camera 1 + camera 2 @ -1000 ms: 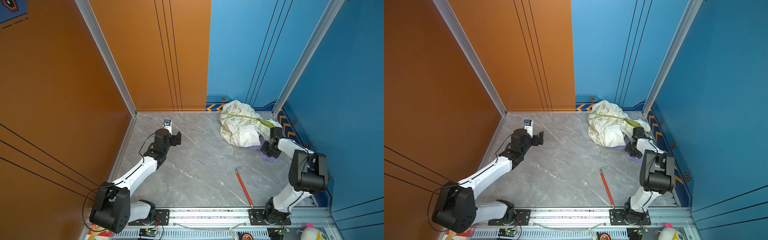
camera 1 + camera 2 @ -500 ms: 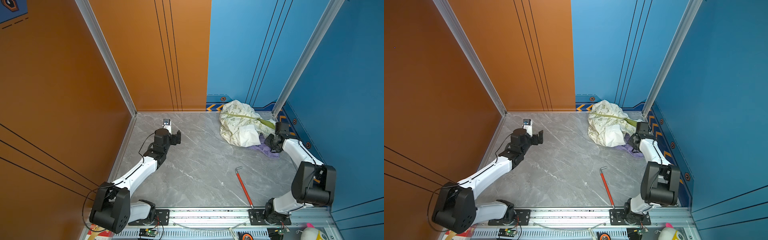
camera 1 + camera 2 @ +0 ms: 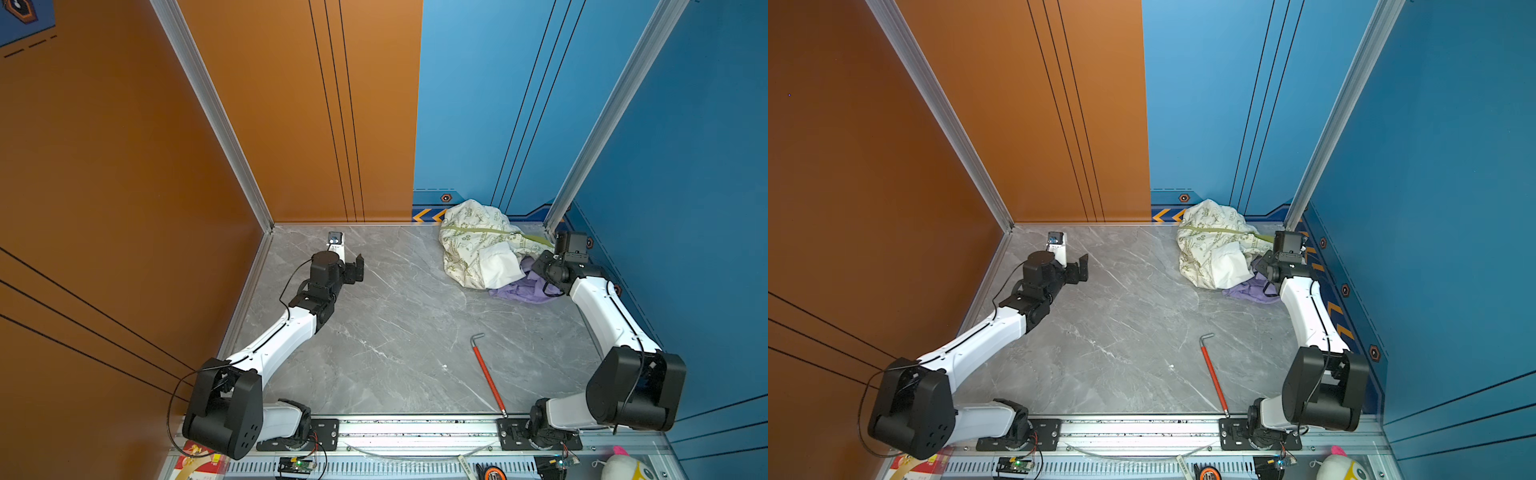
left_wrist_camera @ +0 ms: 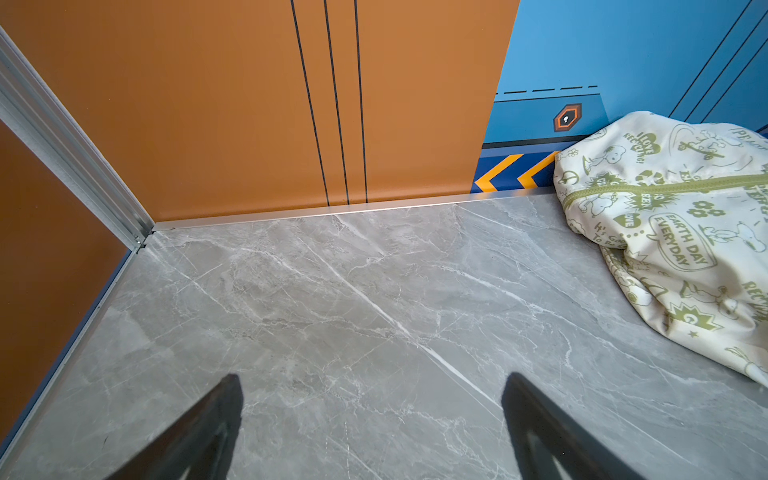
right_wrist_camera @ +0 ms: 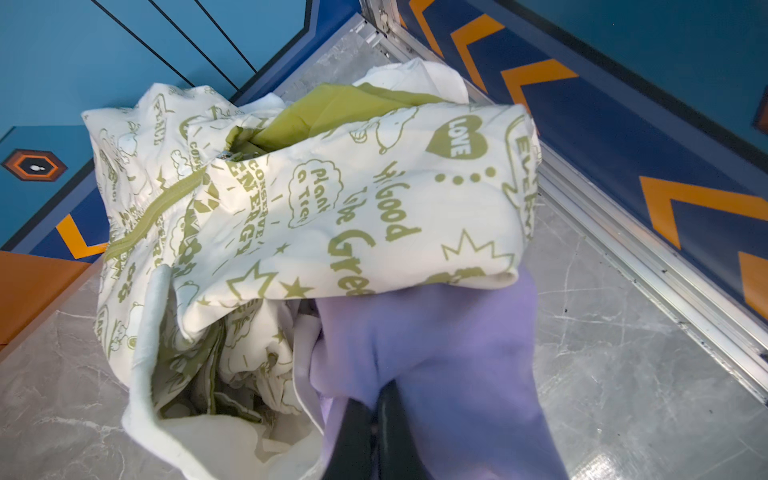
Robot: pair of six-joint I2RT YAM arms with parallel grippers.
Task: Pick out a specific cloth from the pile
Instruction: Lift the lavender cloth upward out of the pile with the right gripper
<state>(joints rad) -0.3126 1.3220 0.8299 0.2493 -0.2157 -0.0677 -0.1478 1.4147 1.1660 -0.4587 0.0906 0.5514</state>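
In the lower middle of a top view a red-handled tool (image 3: 488, 376) lies on the grey bench (image 3: 395, 332), well clear of the work. Further up, at centre left, the left pincer (image 3: 357, 266) hovers spread wide and empty over bare bench. At the bottom edge of the right wrist view the right pincer (image 5: 376, 399) is pressed together, pinching a fold of the cloth (image 5: 457, 365). The step in hand looks like drawing that cloth out. It would go best as a low, steady pull away from the heap and toward the open bench, firm enough that the thin fold does not slip. It should also be slow enough that the printed fabric lying over the far end is not dragged along. The cloth is plain lavender, soft and rumpled. It sits at the right of both top views, its near part spread on the bench and its far end tucked under the pile (image 5: 332, 199). That heap of white fabric with green cartoon print and an olive band sits beyond it, in the far right corner.
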